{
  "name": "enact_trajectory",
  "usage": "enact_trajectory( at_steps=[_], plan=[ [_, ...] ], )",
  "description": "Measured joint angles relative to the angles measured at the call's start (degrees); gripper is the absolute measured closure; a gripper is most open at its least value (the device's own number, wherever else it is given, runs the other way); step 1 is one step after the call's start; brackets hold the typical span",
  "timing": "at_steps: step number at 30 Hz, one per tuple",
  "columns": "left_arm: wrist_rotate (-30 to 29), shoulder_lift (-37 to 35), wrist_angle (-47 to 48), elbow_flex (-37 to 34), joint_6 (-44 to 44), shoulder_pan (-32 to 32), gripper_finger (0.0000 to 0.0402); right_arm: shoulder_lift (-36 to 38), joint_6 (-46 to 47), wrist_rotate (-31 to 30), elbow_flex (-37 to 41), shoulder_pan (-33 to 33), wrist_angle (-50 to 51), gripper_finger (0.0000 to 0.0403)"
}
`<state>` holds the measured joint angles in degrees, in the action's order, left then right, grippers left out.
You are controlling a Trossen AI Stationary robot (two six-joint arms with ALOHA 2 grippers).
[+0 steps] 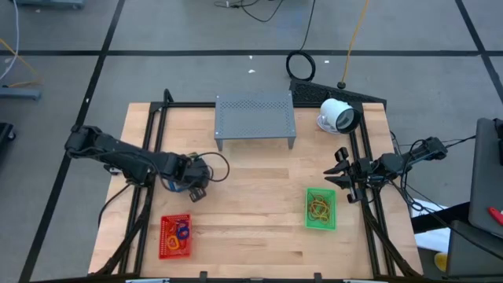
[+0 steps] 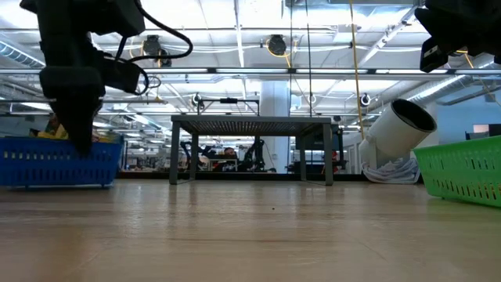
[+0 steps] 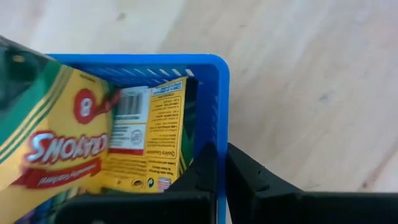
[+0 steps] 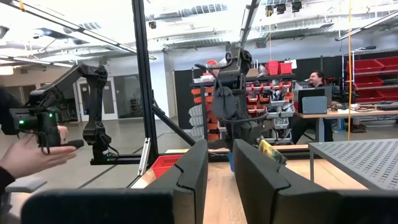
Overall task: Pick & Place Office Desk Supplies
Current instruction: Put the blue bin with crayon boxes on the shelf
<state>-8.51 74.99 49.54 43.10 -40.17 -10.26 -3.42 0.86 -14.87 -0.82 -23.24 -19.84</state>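
Note:
A blue basket (image 3: 222, 81) holding yellow crayon packs (image 3: 68, 137) sits at the table's left (image 1: 171, 185). My left gripper (image 3: 221, 155) is over it (image 1: 191, 178), pointing down and shut on its wall. A red basket (image 1: 175, 236) with scissors stands near the front left. A green basket (image 1: 321, 208) with rubber bands stands at the right. My right gripper (image 1: 342, 174) waits at the table's right edge, raised, with a narrow gap between its fingers (image 4: 221, 168) and nothing in it. My left gripper pinches the blue basket's side wall (image 3: 222, 118) near one corner. One finger (image 3: 200, 171) is inside the basket and the other (image 3: 252, 174) outside, both coming from above. The basket stays upright and level (image 2: 59, 160); whether it is clear of the table, I cannot tell.
A grey perforated stand (image 1: 255, 118) stands at the far middle, with a white round camera-like device (image 1: 338, 116) to its right. Bare wood lies in the table's middle. Beyond the table, a person's hand (image 4: 31, 155) holds a device.

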Motion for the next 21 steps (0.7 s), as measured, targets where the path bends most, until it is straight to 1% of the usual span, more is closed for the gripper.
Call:
enact_trajectory(
  at_steps=[6,13,21],
  plan=[
    [-1.4,0.0,9.3,5.9,0.6,2.1,0.0392,0.0,0.0,0.0,0.0,0.0,0.0,0.0337],
    [-2.5,0.0,15.2,13.5,2.2,5.1,0.0393,0.0,0.0,0.0,0.0,0.0,0.0,0.0337],
    [-3.8,0.0,25.2,23.7,1.9,7.5,0.0394,0.0,0.0,0.0,0.0,0.0,0.0,0.0336]
  ],
)
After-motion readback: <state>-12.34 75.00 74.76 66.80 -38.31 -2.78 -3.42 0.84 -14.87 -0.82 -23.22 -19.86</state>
